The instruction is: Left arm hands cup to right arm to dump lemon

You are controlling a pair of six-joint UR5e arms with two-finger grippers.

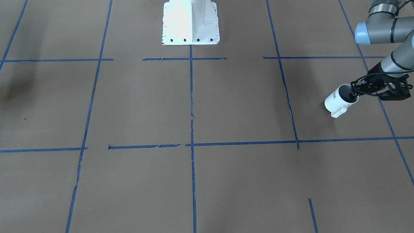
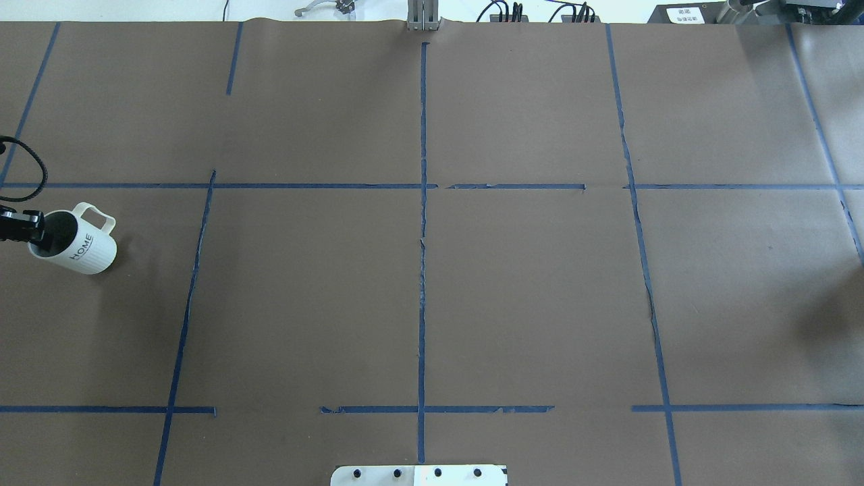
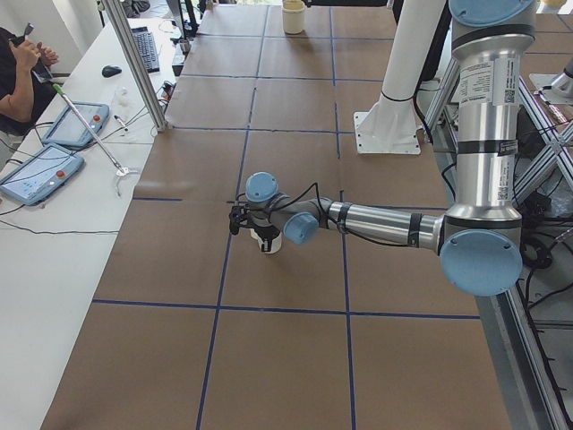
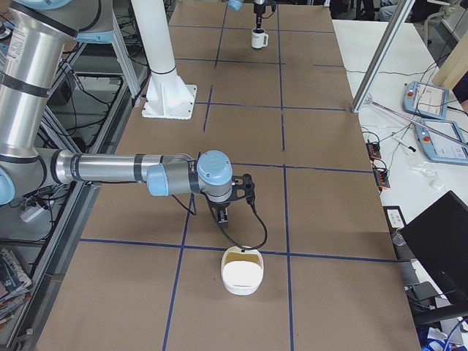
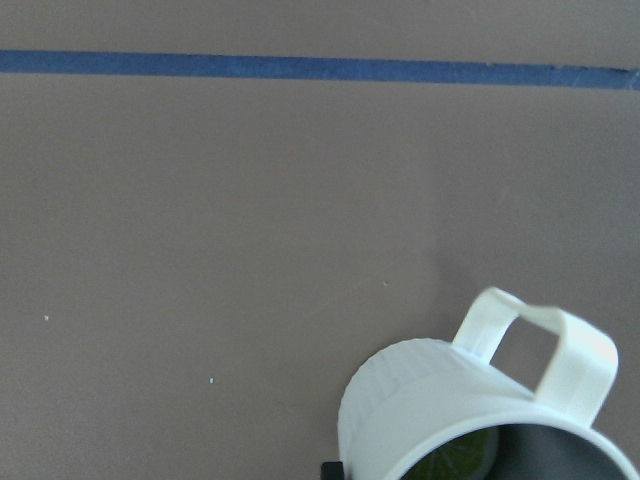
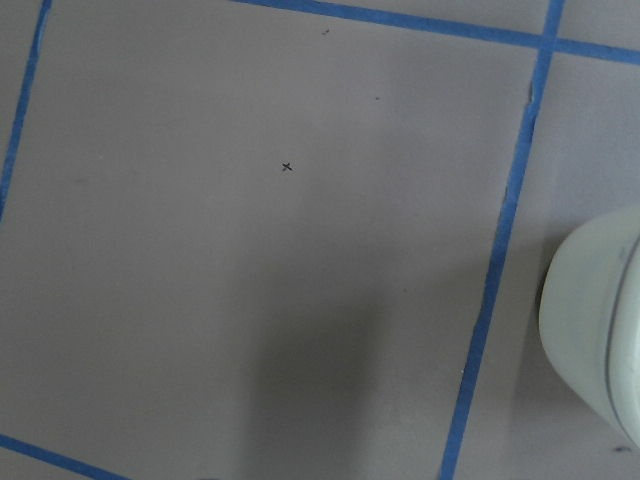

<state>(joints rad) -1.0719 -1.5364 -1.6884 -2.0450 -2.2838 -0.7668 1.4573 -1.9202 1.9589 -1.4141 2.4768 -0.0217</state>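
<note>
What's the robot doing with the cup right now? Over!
Left gripper shut on cup rim. Lemon inside cup. Right gripper far off beside white bowl, open or shut unclear. Nothing seen between arms.

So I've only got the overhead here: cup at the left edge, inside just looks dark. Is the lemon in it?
Observer: Yes. The left wrist view looks into the cup, and a yellow-green lemon lies inside.
Reviewer: And the right arm? It's not in my view.
Observer: The right-side view has it. The right arm is stretched low over the table, with the right gripper pointing down, far from the cup.
Reviewer: Anything there to dump into?
Observer: A white bowl sits on the table near that gripper, not touching it.
</note>
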